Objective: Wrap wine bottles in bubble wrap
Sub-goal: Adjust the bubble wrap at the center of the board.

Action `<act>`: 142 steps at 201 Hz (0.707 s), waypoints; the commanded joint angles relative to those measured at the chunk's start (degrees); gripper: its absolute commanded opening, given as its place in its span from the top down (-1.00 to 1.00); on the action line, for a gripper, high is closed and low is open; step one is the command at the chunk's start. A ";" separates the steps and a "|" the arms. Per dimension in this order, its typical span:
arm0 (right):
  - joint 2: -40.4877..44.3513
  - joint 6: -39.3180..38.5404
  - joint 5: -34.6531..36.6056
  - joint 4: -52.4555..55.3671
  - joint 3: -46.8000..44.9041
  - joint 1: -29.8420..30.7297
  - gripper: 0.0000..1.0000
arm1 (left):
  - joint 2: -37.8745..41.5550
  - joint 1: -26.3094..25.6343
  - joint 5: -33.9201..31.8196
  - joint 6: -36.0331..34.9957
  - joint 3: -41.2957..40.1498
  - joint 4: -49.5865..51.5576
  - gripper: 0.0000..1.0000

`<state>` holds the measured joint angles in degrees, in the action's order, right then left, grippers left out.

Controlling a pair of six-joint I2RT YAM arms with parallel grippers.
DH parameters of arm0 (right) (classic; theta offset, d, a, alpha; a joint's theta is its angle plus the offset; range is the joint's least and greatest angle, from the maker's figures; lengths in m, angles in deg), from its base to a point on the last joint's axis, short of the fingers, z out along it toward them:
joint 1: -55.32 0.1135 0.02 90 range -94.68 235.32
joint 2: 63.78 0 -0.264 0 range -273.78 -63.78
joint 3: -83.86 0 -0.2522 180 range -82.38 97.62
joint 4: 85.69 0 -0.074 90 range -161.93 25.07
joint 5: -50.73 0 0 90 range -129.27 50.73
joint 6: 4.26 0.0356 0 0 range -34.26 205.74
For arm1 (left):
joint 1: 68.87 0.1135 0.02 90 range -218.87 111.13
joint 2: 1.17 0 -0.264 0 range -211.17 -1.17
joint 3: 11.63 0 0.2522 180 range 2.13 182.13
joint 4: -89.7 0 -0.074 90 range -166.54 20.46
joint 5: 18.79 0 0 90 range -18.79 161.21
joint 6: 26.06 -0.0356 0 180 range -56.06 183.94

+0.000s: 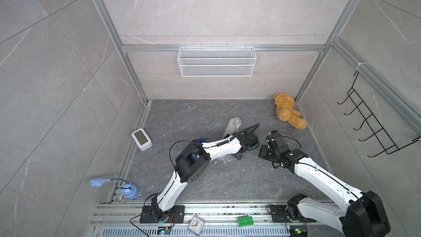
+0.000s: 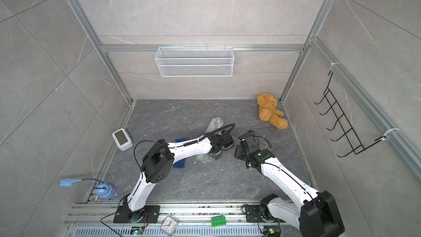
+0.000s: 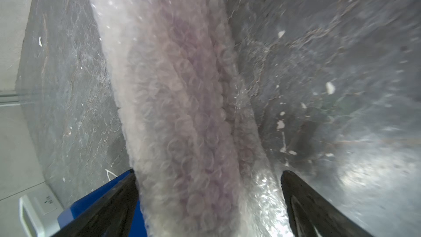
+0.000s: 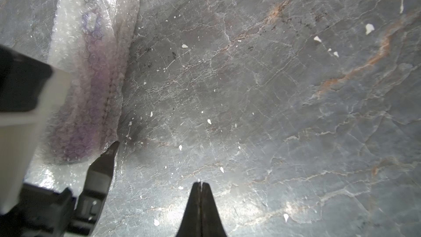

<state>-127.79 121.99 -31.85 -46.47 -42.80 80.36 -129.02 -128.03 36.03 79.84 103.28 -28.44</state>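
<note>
Inside the rolled bubble wrap [image 4: 66,37] lies the purple wine bottle [image 4: 91,110].

The bubble-wrap roll [image 1: 232,125] lies across the middle of the bench [image 1: 193,115], straddled by the wide-spread left end effector [image 3: 208,172], with the left arm [image 1: 218,147] over its near end. Right of the roll, bare stone lies free ahead of the pinched-together right end effector [image 4: 200,184]. A teddy bear [image 1: 288,113] blocks the far-right corner and a white box [image 1: 141,139] the left edge.

Small clock [image 1: 196,225]: dial numerals, too small to read surely. Wine bottle [image 4: 95,101] label: blurred under bubble wrap [image 4: 66,42].
</note>
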 commanded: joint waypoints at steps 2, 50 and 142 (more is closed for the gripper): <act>1.34 -0.47 0.01 0.98 -1.03 -0.25 1.00 | -2.51 0.18 -2.14 1.95 1.35 2.88 -0.99; 1.21 0.22 -1.56 0.13 -1.51 -0.28 1.00 | -2.97 0.18 -1.68 1.75 -1.00 1.12 -0.99; -2.34 0.58 -7.05 -2.94 -1.63 -0.27 1.00 | 8.00 4.22 13.50 0.87 -11.58 -7.48 -0.24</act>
<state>-128.79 122.04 -36.39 -47.94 -43.81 80.33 -125.94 -125.14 38.24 81.00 95.43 -34.19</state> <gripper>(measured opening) 0.041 0.648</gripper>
